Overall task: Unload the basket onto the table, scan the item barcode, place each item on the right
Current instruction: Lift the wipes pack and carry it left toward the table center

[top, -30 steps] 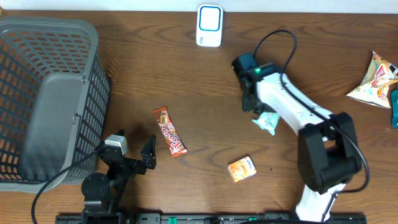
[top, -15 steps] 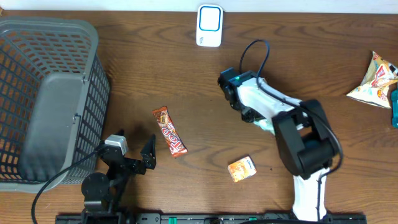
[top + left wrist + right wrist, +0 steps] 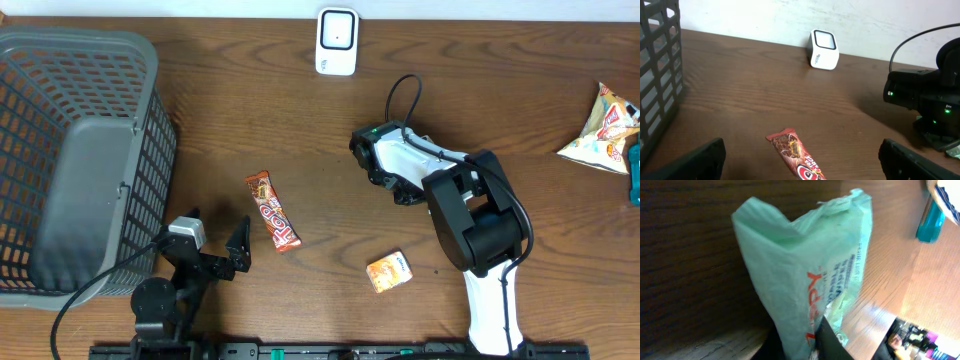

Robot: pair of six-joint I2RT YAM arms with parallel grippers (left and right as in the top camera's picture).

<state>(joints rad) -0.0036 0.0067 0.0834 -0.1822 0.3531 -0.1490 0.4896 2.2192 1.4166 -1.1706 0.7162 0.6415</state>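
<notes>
You found the right gripper (image 3: 799, 347) clamped on the green packet (image 3: 805, 275) (top edge crumpled); the left gripper (image 3: 215, 230) stood wide, empty, open table (image 3: 260, 120) beside the basket (image 3: 160, 150) wall.

This is looking like a mock shop checkout: a shopping basket (image 3: 90, 42) is sitting just left of the left end effector (image 3: 215, 238), and a barcode scanner (image 3: 337, 41) is standing far ahead.

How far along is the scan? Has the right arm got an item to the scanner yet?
Done: the right gripper is shut on the pale green packet. In hand: the packet is well short of the white scanner. Left: showing its barcode to the scanner. The left gripper sits open; the chocolate bar lies untouched.
</notes>
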